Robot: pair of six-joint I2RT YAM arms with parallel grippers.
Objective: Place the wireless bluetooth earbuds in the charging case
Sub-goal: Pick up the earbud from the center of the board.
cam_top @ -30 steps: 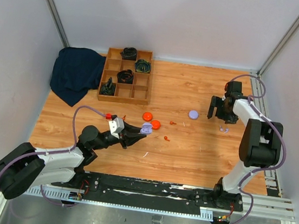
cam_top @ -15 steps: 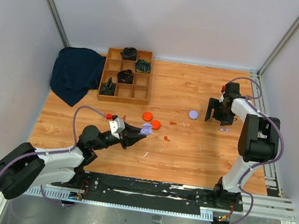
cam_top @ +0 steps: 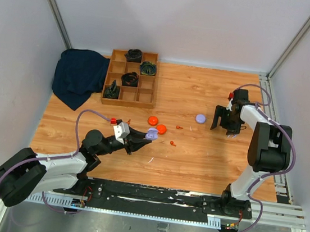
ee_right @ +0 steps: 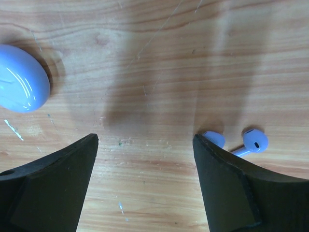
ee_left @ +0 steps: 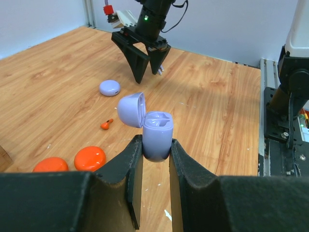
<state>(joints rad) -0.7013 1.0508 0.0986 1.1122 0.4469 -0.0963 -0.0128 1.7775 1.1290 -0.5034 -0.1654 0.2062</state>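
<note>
Moved: over the last second the right gripper has slid a little toward the bench's middle and lowered over the lilac earbuds; the left arm has stayed put.
Step in hand: judged as the pick-up approach, with the lilac case held ready and no earbud in it yet.
Right jaws: wide apart, holding nothing; one earbud head shows partly hidden at the outer side of the tip of the jaw on the right of the wrist view, the other just outside that jaw.
Closed lilac case: outside the other jaw, beyond its tip.
Left gripper: jaws clamped on the base of the open lilac charging case, lid tipped back, wells facing up.
Orange earbud: on the bench ahead of the left jaws, to their left.
Next move calls for: shifting sideways so one earbud lies between the right jaws before closing; the piece is tiny and may skid.
</note>
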